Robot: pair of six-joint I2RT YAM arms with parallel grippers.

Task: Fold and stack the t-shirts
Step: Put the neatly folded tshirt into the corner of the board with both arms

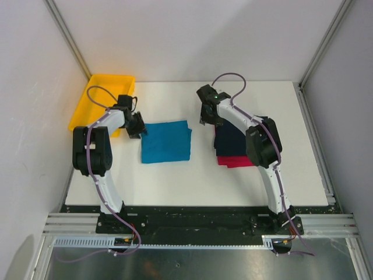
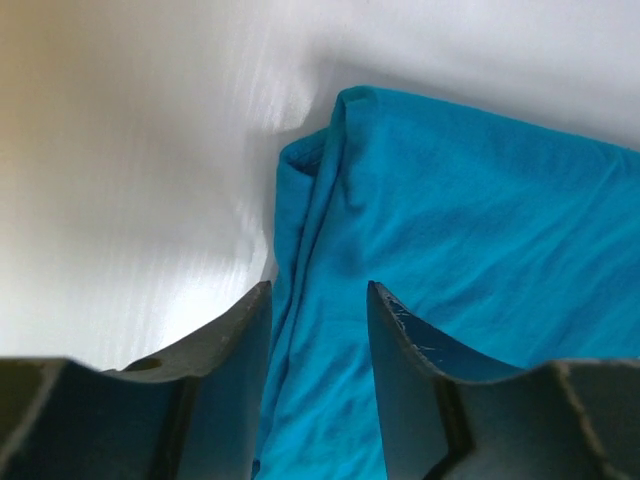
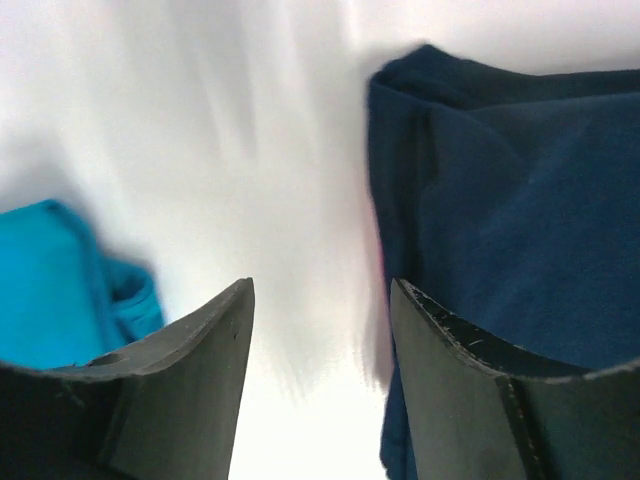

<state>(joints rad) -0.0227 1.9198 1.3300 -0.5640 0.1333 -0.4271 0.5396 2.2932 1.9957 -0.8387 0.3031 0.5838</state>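
Observation:
A teal-blue t-shirt [image 1: 166, 142] lies folded in a rough square on the white table, left of centre. My left gripper [image 1: 137, 128] is open at its left edge; in the left wrist view its jaws straddle the shirt's bunched left hem [image 2: 312, 300] without closing on it. A dark navy t-shirt [image 1: 231, 140] lies folded on top of a red-pink t-shirt [image 1: 236, 161] at the right. My right gripper [image 1: 208, 119] is open and empty over bare table just left of the navy shirt [image 3: 500, 220]; the teal shirt's corner [image 3: 60, 280] shows at its left.
A yellow plastic tray [image 1: 87, 102] stands at the back left corner, just behind the left arm. White walls and metal frame posts close in the table on three sides. The arm bases sit at the near edge.

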